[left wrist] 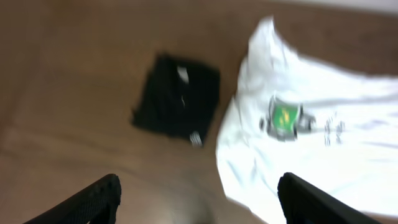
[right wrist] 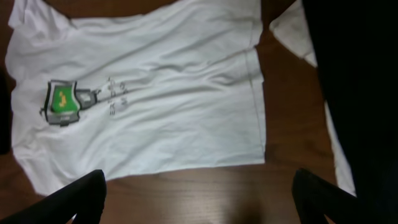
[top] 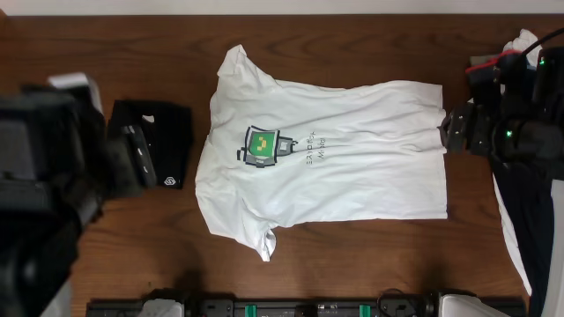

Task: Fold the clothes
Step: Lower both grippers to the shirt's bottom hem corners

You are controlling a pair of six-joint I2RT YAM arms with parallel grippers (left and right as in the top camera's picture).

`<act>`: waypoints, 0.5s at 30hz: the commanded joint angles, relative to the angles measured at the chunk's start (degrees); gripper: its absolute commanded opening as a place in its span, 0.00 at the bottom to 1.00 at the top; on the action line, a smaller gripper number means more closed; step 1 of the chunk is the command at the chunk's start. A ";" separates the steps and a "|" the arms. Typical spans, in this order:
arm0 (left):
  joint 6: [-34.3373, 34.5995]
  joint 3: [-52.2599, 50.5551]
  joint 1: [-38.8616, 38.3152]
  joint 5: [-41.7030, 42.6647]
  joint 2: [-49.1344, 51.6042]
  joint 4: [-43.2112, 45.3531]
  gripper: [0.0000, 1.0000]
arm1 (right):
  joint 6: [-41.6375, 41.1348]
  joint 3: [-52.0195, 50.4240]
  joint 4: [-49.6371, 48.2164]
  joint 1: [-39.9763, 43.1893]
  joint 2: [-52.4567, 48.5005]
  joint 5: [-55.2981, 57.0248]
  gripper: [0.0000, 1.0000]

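Note:
A large white T-shirt (top: 352, 158) with a green pixel-robot print lies spread flat, face up, in the middle of the wooden table, neck to the left and hem to the right. It also shows in the left wrist view (left wrist: 348, 149) and the right wrist view (right wrist: 174, 93). A folded black garment (top: 163, 145) lies left of it, also seen in the left wrist view (left wrist: 177, 99). My left gripper (left wrist: 199, 186) is open and empty, high above the table left of the shirt. My right gripper (right wrist: 199, 186) is open and empty above bare wood beside the shirt's hem.
A pile of black cloth (right wrist: 354, 81) and white cloth (right wrist: 292, 31) lies at the table's right edge, also visible in the overhead view (top: 515, 229). The left arm (top: 53, 167) looms large at the left. Black equipment (top: 308, 308) lines the front edge.

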State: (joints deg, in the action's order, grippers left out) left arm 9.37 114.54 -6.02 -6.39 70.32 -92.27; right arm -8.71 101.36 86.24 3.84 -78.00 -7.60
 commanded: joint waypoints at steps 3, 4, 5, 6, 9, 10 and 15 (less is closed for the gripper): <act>4.28 -23.56 -0.28 13.75 -1.64 0.74 0.82 | -0.70 -5.86 -2.01 -0.04 -0.76 -1.77 0.94; 4.26 -27.50 -0.46 14.93 -2.03 2.23 0.82 | -0.70 -7.23 -2.78 -0.07 -0.76 -1.88 0.94; 4.28 -31.93 -0.74 15.87 -2.21 3.82 0.82 | -0.85 -9.11 -3.74 -0.07 -0.76 -2.12 0.94; 4.31 -36.26 -0.94 16.59 -2.23 5.53 0.82 | -0.94 -10.75 -4.42 -0.04 -0.76 -2.23 0.94; 4.76 -48.19 -1.07 18.71 -1.77 11.39 0.82 | -0.92 -15.63 -6.03 -0.04 -0.76 -2.34 0.94; 5.33 -51.54 -1.05 18.84 -1.49 13.46 0.82 | -0.92 -17.29 -6.60 -0.07 -0.76 -2.34 0.94; 10.03 -65.44 -1.01 21.00 0.04 25.88 0.84 | -0.92 -23.37 -8.96 -0.07 -0.76 -2.34 0.94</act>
State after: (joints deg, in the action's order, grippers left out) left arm 15.86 53.39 -6.96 11.53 69.89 -68.90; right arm -8.82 80.05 78.00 3.84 -78.81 -9.39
